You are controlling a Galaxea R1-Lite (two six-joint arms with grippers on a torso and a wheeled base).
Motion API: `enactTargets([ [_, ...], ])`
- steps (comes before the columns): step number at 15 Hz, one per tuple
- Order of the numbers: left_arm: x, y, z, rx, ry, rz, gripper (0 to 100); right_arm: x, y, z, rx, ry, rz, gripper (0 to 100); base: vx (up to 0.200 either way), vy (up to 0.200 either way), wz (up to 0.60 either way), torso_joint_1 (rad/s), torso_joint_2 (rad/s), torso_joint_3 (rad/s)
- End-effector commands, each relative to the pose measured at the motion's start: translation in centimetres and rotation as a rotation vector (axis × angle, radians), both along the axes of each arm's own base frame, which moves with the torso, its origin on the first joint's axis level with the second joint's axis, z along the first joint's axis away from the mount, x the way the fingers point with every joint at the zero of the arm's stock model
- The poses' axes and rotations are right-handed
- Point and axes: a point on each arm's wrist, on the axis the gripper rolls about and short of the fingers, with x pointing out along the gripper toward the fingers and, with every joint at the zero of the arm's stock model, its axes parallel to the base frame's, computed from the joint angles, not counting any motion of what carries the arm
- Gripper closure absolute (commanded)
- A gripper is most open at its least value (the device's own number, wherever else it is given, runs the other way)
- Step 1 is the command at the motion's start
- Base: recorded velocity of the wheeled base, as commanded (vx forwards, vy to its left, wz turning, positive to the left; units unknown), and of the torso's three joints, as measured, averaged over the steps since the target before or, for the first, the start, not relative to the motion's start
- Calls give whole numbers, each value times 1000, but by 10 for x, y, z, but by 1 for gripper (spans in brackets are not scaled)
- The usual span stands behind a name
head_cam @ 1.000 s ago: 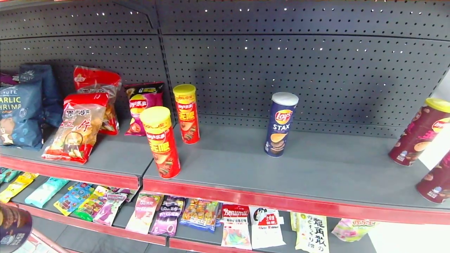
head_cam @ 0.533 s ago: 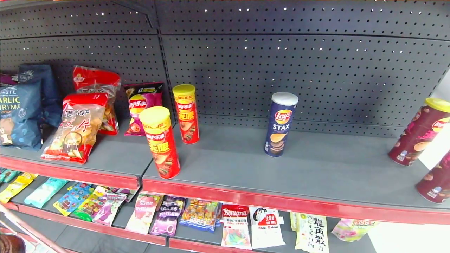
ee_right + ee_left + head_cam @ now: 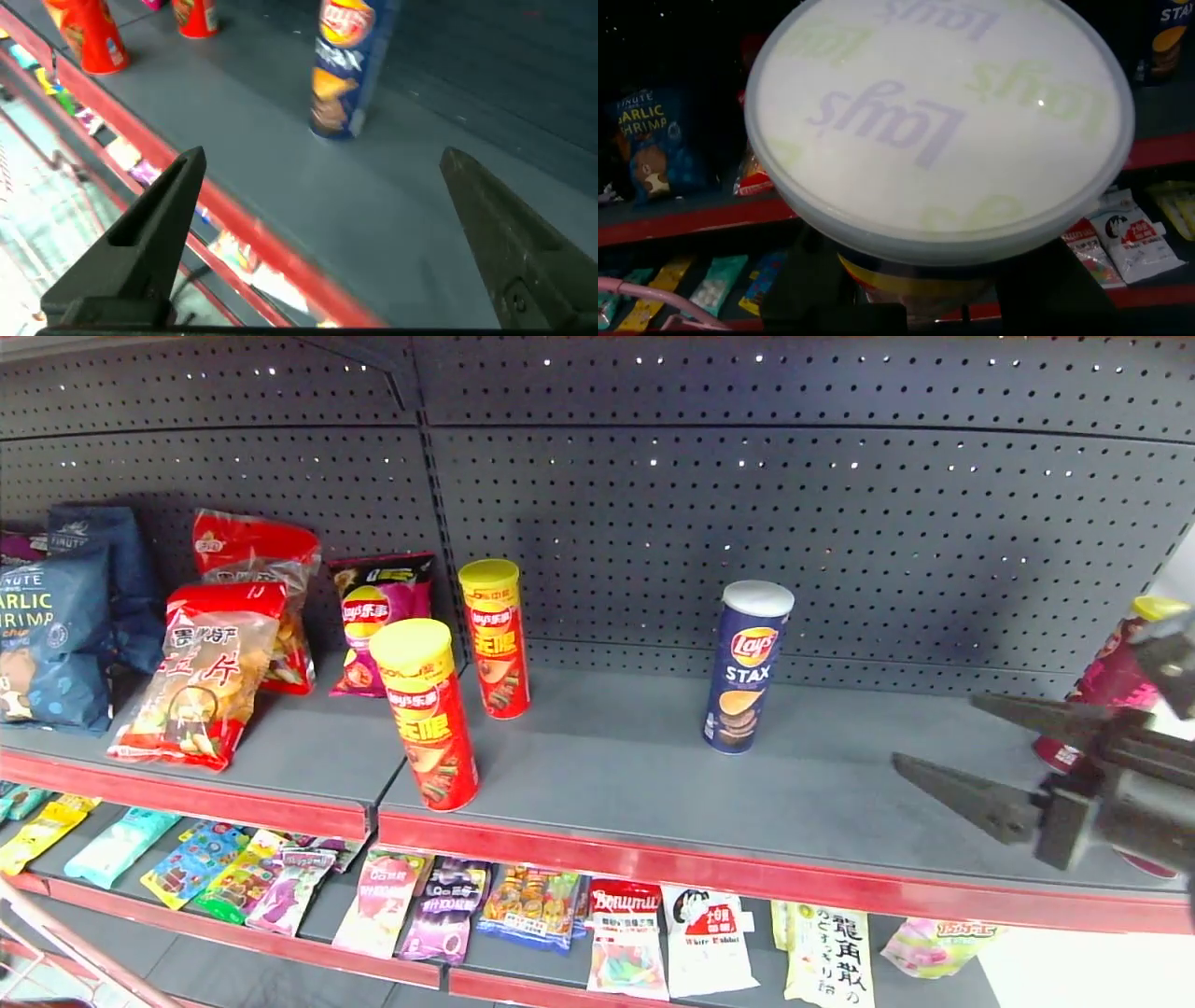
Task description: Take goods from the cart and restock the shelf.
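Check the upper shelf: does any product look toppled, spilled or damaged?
Nothing stands out. The front red chip can, the rear red chip can and the blue chip can all stand upright on the upper shelf; the red snack bags lean back, nothing spilled.

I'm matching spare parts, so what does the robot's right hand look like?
The right hand is dark grey to black all over. It has two long, flat fingers, each tapering like a wedge from a broad base to a narrow, blunt tip. They are fixed to a blocky dark body with squared edges. No cables, markings or coloured parts can be seen on it.
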Motion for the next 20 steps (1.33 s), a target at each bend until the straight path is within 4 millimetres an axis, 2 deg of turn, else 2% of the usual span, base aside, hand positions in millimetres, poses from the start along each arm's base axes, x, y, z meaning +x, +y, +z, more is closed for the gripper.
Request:
enactTargets([
  [1,0,0,1,-2,-4,-1,100,93,51,-27,19,76,59,0,0,0,0,0,0,0],
  [3,0,0,0,-2,3,5,100,118,64,-29,62,63,61,0,0,0,0,0,0,0],
  [6,3,0,-1,0,16,5,100,129,71,-32,68,67,67,0,0,0,0,0,0,0],
  [9,4,0,1,-1,24,10,100,138,68,-38,59,78,25,0,0,0,0,0,0,0],
  [13,5,0,0,0,31,10,100,169,58,-48,65,59,-48,0,0,0,0,0,0,0],
  [16,6,0,0,0,33,10,100,177,49,-51,64,61,-75,0,0,0,0,0,0,0],
  [20,8,0,0,0,47,10,100,185,55,-51,94,63,-54,0,0,0,0,0,0,0],
])
